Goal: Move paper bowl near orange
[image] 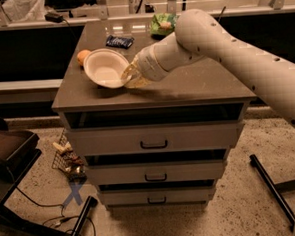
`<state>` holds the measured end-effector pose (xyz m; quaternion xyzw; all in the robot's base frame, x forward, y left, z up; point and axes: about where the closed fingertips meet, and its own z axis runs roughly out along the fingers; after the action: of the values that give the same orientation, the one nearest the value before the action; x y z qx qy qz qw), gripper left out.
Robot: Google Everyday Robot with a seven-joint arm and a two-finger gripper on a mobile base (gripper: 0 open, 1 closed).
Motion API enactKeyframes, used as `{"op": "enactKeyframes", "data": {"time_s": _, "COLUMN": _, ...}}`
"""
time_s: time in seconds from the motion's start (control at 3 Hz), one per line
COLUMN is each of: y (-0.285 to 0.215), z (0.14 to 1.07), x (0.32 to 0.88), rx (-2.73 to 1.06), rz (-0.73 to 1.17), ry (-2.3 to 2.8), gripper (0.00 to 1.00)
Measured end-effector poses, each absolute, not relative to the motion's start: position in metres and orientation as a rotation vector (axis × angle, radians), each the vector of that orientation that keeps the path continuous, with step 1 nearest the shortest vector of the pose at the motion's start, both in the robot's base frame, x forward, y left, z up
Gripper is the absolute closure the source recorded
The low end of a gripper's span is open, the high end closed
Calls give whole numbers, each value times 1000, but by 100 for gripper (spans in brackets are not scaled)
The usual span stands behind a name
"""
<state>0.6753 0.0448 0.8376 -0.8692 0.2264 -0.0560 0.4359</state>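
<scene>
Gripper (129,77): hanging over the left part of the cabinet top (200,86), fingers opening at the right rim of the paper bowl (104,68).
Paper bowl: tilting with its open side toward the camera, sitting just beside the orange (82,57), held up at an angle rather than lying flat.
Orange: resting at the back-left of the top, peeking out from behind the bowl's left rim.
Progress: judging the carry as nearly complete, the bowl already arriving next to the fruit.
Remaining: letting the bowl settle flat, finishing the release of the rim, drawing the arm (218,40) clear.
Hidden: covering much of the orange with the bowl; leaving unclear whether the bowl is touching the fruit or the top beneath it.
Hard to make out: fingertips blending into the pale rim and wrist.
Cut off: arm running out past the right edge.
Bystanders: green snack bag (163,24) and dark packet (119,41) lying at the back.
</scene>
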Motion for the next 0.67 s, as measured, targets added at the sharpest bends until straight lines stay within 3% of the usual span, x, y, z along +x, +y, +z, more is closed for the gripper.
{"op": "enactKeyframes", "data": {"time_s": 0.67, "y": 49, "z": 835, "x": 674, "rx": -2166, "rz": -129, "ry": 558, "gripper": 14}}
